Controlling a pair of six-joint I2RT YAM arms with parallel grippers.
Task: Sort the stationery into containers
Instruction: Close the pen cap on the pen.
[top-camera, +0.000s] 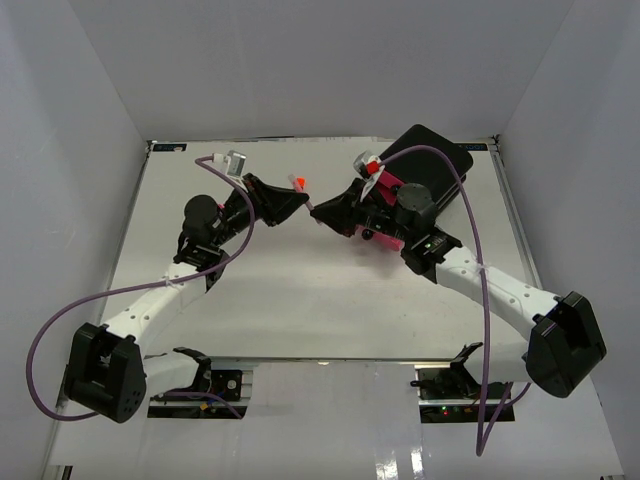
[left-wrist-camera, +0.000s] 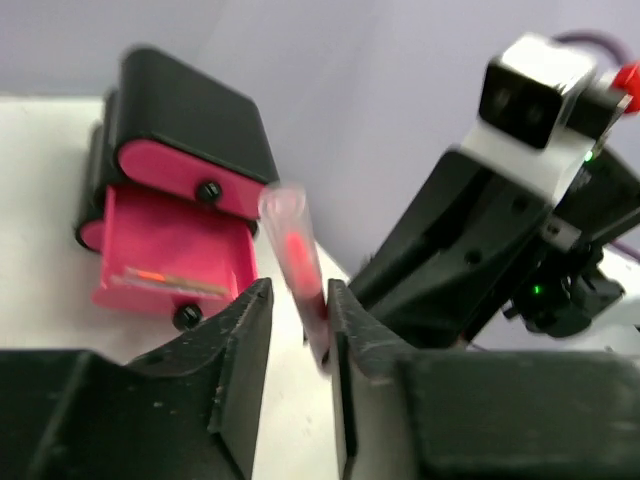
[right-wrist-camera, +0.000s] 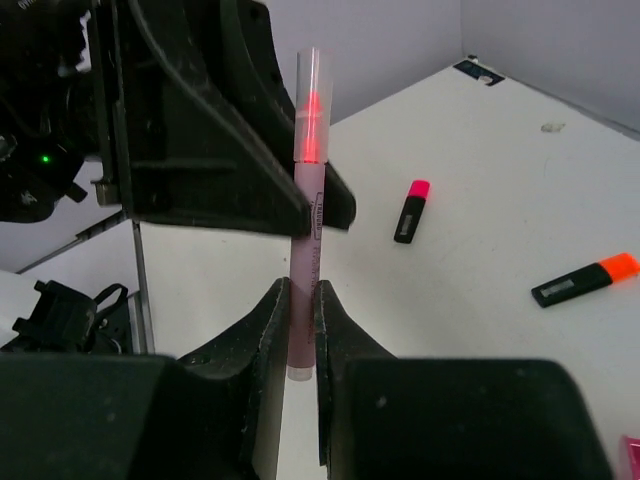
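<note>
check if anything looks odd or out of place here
The thin pale pink pen sits between both claws: the right claw pinches it while the left claw straddles it, fingers open. The black box has its middle pink drawer hanging open.

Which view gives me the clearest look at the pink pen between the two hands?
Right wrist: the pink pen stands sharp and upright, pinched low by the right hand. Left wrist shows it blurred inside the left hand; top external shows it small where the hands meet.
</note>
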